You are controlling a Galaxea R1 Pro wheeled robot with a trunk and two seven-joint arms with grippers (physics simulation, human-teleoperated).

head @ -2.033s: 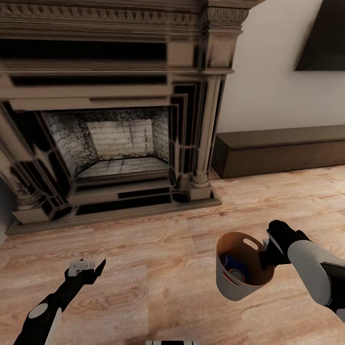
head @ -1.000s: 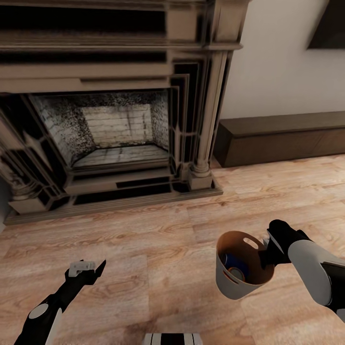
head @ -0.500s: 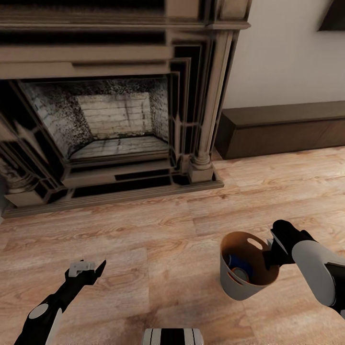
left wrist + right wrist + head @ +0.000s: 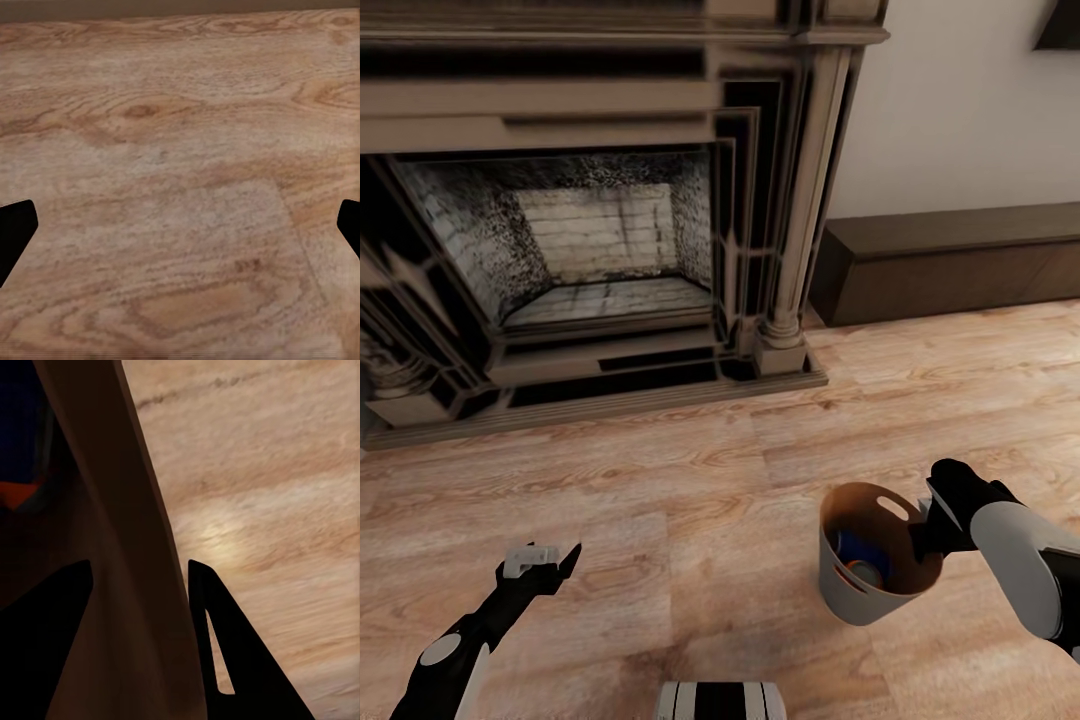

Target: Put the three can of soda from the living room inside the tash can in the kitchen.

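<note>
Carry step: right tool (image 4: pixel 923 522) pinching tash can (image 4: pixel 860 590) rim at 4 o'clock, cans (image 4: pixel 857 556) inside; left tool (image 4: pixel 542 558) spread, empty; next, prob. drive to kitchen w/ bin level.

Wood floor (image 4: pixel 690 520): fireplace (image 4: pixel 590 230) and low cabinet (image 4: pixel 950 262) standing on it.

Open wood floor (image 4: pixel 690 520) ahead, wide lane btwn both arms. Fireplace (image 4: pixel 590 220) blocks the front-left, its plinth jutting onto the floor; low dark cabinet (image 4: pixel 950 265) walls off the front-right, up against the fireplace column, no gap there. Right gripper (image 4: pixel 920 530) is pinching the rim of the tash can (image 4: pixel 860 590), so that bin fills the space just inside the right arm. Left gripper (image 4: pixel 540 560), fingers spread wide, hangs over bare boards w/ room all round.
</note>
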